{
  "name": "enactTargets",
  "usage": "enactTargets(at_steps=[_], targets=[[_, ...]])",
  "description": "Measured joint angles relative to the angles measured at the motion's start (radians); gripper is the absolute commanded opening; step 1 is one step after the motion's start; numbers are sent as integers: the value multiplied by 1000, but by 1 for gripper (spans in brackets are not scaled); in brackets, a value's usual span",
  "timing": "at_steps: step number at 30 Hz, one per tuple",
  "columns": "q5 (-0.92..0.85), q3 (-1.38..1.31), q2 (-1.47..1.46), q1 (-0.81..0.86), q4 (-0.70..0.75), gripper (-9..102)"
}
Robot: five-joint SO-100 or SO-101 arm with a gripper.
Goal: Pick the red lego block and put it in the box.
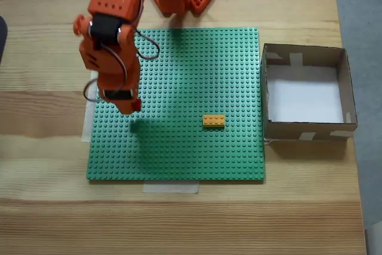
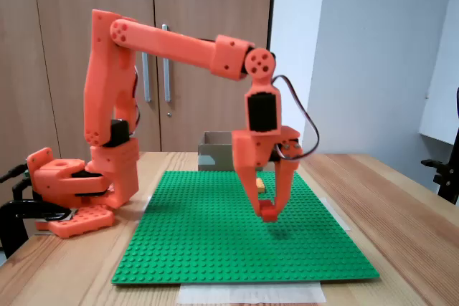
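In a fixed view from above, I see my gripper (image 1: 133,107) hanging over the left part of the green studded baseplate (image 1: 197,64), its shadow just below it on the studs. A small patch of red (image 1: 136,105) shows at the fingertips; the arm's orange body covers most of it, so here I cannot tell the block from the fingers. The orange-yellow brick (image 1: 213,121) lies on the baseplate to the gripper's right, well apart. Farther right, beside the plate's edge, sits the box (image 1: 305,131), white bottom showing.

In a fixed view from the side, the gripper (image 2: 268,209) points down, raised off the baseplate (image 2: 215,249). Its fingers (image 2: 281,184) are closed around the red lego block (image 2: 269,211), pinched at the tips and clear of the studs. Behind the gripper, the yellow brick (image 2: 260,185) is partly hidden, and the box (image 2: 215,150) is cut off by the arm.
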Motion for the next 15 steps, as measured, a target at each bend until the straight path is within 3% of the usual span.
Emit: enactTargets(at_steps=[6, 15], targets=[[23, 34, 167, -29, 44, -1], [77, 48, 362, -204, 124, -1]])
